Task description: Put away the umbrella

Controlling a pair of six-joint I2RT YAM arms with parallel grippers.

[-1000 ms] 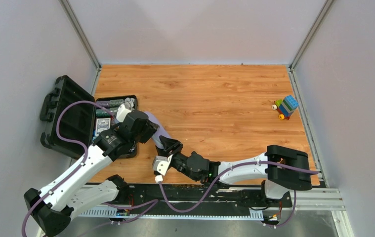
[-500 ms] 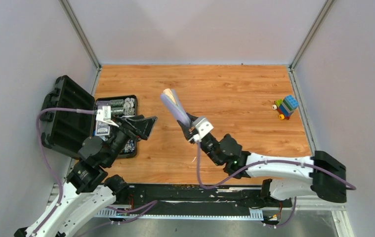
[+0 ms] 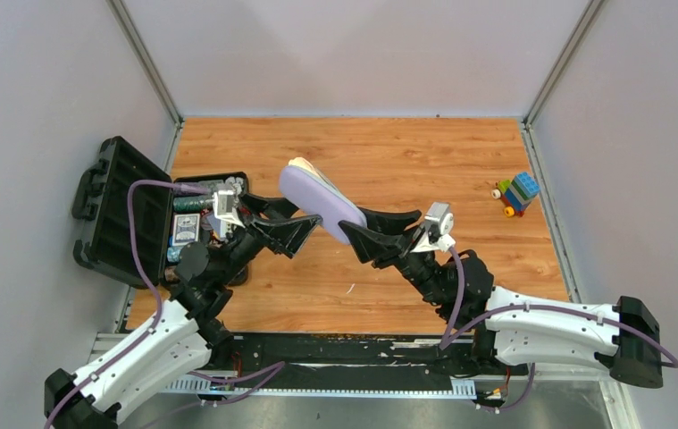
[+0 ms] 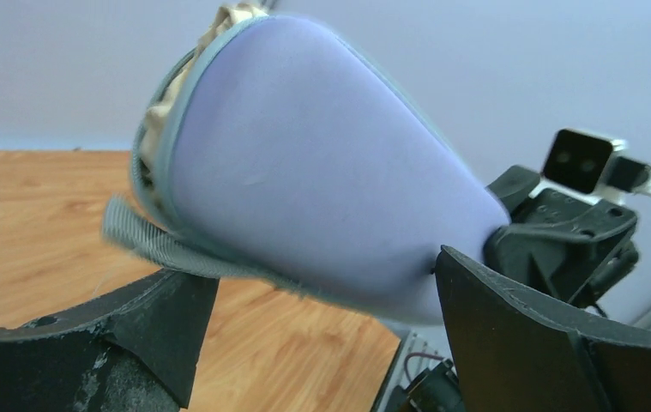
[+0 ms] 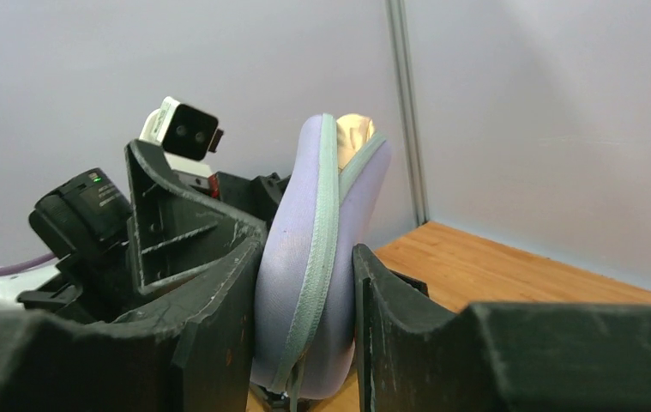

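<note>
My right gripper (image 3: 364, 236) is shut on the lower end of a lilac-grey oval case (image 3: 322, 204) and holds it in the air above the wooden table (image 3: 424, 161), tilted up and to the left. In the right wrist view the case (image 5: 304, 249) is clamped between both fingers, zip edge facing the camera. The umbrella shows only as crumpled beige fabric (image 3: 306, 164) poking from the case's open top end (image 5: 354, 132) (image 4: 176, 94). My left gripper (image 3: 292, 223) is open just left of the case, its fingers (image 4: 159, 318) spread wide on either side of the case (image 4: 322, 172) without touching it.
An open black hard box (image 3: 129, 214) with cards and small items lies at the left edge. A toy of coloured blocks (image 3: 515, 193) stands at the far right. Grey walls close in three sides; a metal rail (image 3: 389, 357) runs along the near edge.
The right arm has lifted the case higher. The left gripper has opened and let go of the case.
</note>
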